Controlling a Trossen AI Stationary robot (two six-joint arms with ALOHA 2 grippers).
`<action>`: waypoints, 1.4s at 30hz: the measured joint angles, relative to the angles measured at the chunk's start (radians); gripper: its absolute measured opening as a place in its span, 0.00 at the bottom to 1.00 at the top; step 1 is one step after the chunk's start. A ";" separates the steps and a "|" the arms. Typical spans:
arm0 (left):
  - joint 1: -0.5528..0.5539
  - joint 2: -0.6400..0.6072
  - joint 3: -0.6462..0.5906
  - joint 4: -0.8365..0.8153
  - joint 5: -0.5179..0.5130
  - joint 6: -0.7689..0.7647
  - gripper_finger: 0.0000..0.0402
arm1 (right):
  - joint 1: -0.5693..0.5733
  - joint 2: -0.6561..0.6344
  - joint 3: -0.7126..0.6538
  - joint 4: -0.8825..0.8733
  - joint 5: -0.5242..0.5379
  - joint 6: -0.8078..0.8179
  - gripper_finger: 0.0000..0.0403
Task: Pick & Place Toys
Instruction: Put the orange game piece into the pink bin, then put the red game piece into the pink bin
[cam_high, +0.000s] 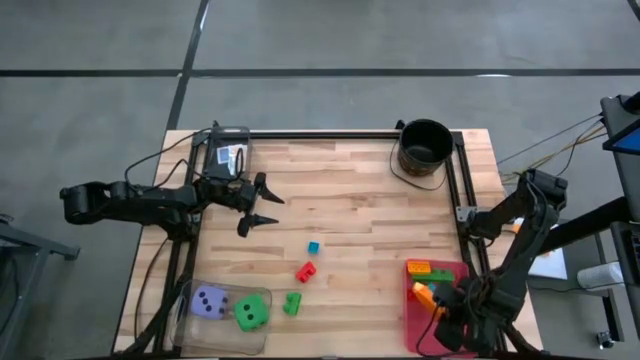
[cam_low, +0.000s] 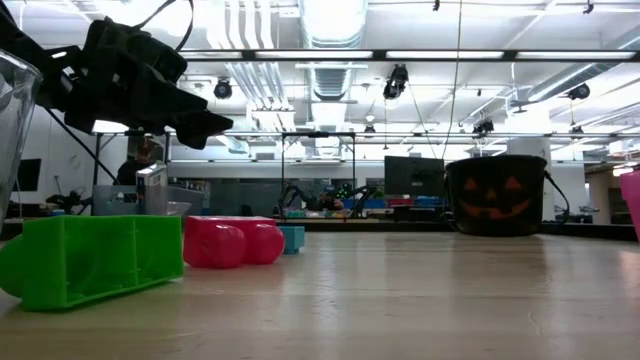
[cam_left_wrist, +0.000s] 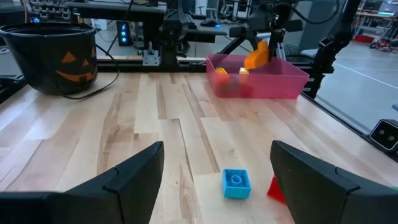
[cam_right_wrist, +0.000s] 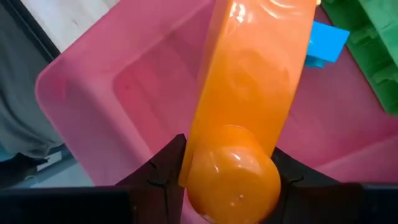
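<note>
The right tool (cam_high: 437, 300) is clamped on an orange brick (cam_right_wrist: 249, 106) and holds it just above the pink tray (cam_right_wrist: 93, 81) at the near right corner of the desk (cam_high: 360, 220), probably so it can drop the brick in beside the green brick (cam_high: 420, 267) and the blue piece (cam_right_wrist: 326, 40) already lying there.

The left tool (cam_high: 262, 208) hangs open and empty over the left half of the desk, its fingers (cam_left_wrist: 124, 180) spread and aimed toward the small blue brick (cam_left_wrist: 236, 183), which looks like its next pick. Near it lie a red brick (cam_high: 304, 271) and a small green brick (cam_high: 292, 302). A purple die (cam_high: 209, 300) and a green die (cam_high: 251, 311) sit in a clear container (cam_high: 190, 335) at the near left. The black bucket (cam_high: 425, 148) stands at the far right.
</note>
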 joint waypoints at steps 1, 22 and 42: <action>0.000 0.000 0.000 0.000 0.000 0.000 0.74 | 0.000 0.007 0.004 -0.004 0.001 0.001 0.32; 0.000 0.000 0.000 0.000 -0.004 0.000 0.74 | -0.009 -0.033 0.028 -0.128 0.356 0.042 0.75; -0.185 -0.001 0.054 -0.117 -0.106 -0.157 0.76 | -0.253 0.097 0.020 -0.120 0.993 -0.443 0.59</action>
